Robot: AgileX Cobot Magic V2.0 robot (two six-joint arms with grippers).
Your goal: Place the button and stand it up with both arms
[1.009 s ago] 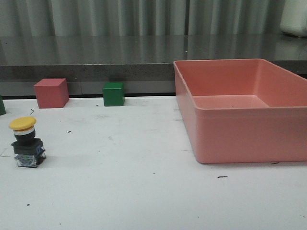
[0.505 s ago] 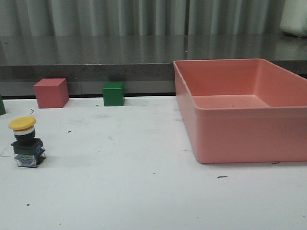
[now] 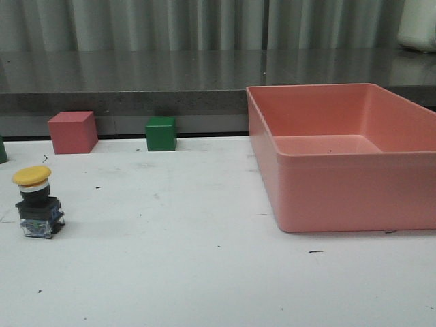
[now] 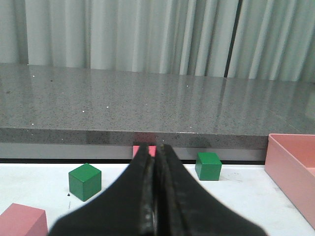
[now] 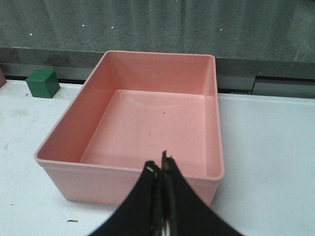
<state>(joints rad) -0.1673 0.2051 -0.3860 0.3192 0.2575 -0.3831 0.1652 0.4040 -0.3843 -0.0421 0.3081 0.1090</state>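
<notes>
A white, scuffed table (image 3: 204, 272) runs up to a grey speckled stone ledge (image 3: 136, 82), with pale pleated curtains (image 3: 170, 24) behind it. On the table the button (image 3: 37, 202) stands upright at about 9 o'clock from the table's middle, close to the left edge of the front view. It has a yellow mushroom cap on top, a pale ring and a black collar under that, then a dark blocky base with a clear bluish bottom resting flat on the surface. Nothing touches it.

Toward 11 o'clock, against the ledge, sits a red cube (image 3: 72, 132), and a green cube (image 3: 161, 133) sits further along at roughly 12 o'clock, apart from it. A large pink bin (image 3: 340, 197), open-topped, fills the 3 o'clock side, well apart from the button.

Neither arm shows in the front view. The left gripper (image 4: 154, 162) has its fingers pressed together with nothing between them. The right gripper (image 5: 160, 169) is likewise closed up and empty, held up short of the near wall of the pink bin.
</notes>
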